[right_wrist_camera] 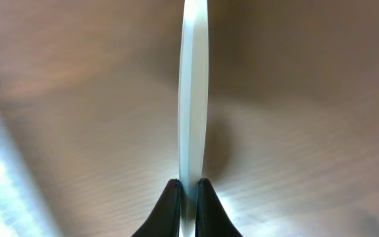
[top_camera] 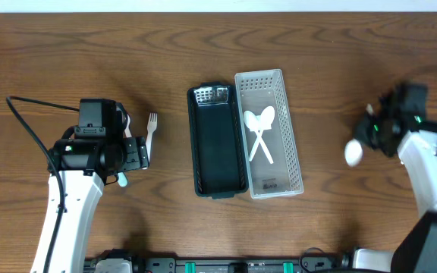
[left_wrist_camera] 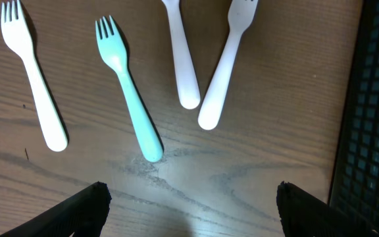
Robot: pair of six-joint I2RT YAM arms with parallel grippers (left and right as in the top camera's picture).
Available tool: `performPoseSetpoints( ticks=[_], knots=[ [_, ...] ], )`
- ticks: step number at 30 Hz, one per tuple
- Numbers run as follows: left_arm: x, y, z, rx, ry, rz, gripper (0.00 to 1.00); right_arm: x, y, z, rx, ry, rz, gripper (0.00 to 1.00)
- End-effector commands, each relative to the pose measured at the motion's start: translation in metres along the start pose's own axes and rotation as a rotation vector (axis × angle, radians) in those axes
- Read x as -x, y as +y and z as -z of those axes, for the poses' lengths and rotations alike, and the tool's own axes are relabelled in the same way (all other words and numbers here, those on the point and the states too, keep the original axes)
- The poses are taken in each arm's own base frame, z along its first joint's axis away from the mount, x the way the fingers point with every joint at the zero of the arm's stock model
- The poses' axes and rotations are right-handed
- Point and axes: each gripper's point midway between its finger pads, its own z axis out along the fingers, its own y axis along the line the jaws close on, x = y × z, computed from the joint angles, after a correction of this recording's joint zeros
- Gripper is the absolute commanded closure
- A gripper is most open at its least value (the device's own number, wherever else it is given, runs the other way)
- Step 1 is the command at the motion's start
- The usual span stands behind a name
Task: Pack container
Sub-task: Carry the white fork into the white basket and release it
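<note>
A black tray [top_camera: 217, 144] and a white perforated basket [top_camera: 275, 98] stand side by side at the table's middle. Two white spoons [top_camera: 260, 129] lie crossed in the basket. My left gripper [top_camera: 131, 155] is open and empty, well above the table. In the left wrist view, between and beyond its fingers [left_wrist_camera: 189, 204], lie a teal fork [left_wrist_camera: 129, 92], a white fork [left_wrist_camera: 35, 85], another white fork [left_wrist_camera: 227, 62] and a white handle [left_wrist_camera: 181, 59]. My right gripper [top_camera: 374, 133] is shut on a white spoon [top_camera: 353, 153], seen edge-on in the right wrist view [right_wrist_camera: 193, 85], above the table at the far right.
One white fork [top_camera: 151, 130] shows beside the left arm in the overhead view. The black tray's wall [left_wrist_camera: 374, 118] fills the right edge of the left wrist view. A black cable [top_camera: 33, 129] loops left of the left arm.
</note>
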Motion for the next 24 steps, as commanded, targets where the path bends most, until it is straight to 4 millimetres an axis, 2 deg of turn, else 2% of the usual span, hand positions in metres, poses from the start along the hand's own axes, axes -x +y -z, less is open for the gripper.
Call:
performPoseSetpoints(
  ticks=[1,5,7,9,13,16,20,24],
  knots=[
    [0.006,0.002,0.004,0.008,-0.018,0.008,0.16,0.022,0.074,0.042,0.121,-0.089,0.195,0.99],
    [0.006,0.002,0.004,0.007,-0.018,0.008,0.16,0.01,0.137,0.061,0.208,-0.11,0.364,0.99],
    [0.006,0.002,0.004,0.008,-0.018,0.008,0.16,-0.008,0.161,0.059,0.241,-0.087,0.433,0.99],
    [0.006,0.002,0.004,0.008,-0.018,0.008,0.16,-0.024,0.173,0.052,0.249,-0.046,0.475,0.99],
    [0.006,0.002,0.004,0.008,-0.019,0.008,0.16,-0.065,0.186,0.019,0.226,0.094,0.571,0.99],
    [0.006,0.002,0.004,0.008,-0.018,0.008,0.16,-0.088,0.19,-0.006,0.2,0.183,0.607,0.99],
    [0.006,0.002,0.004,0.007,-0.018,0.008,0.16,-0.103,0.192,-0.028,0.18,0.241,0.634,0.98],
    [0.006,0.002,0.004,0.007,-0.018,0.008,0.16,-0.105,0.192,-0.033,0.179,0.245,0.664,0.85]
  ],
)
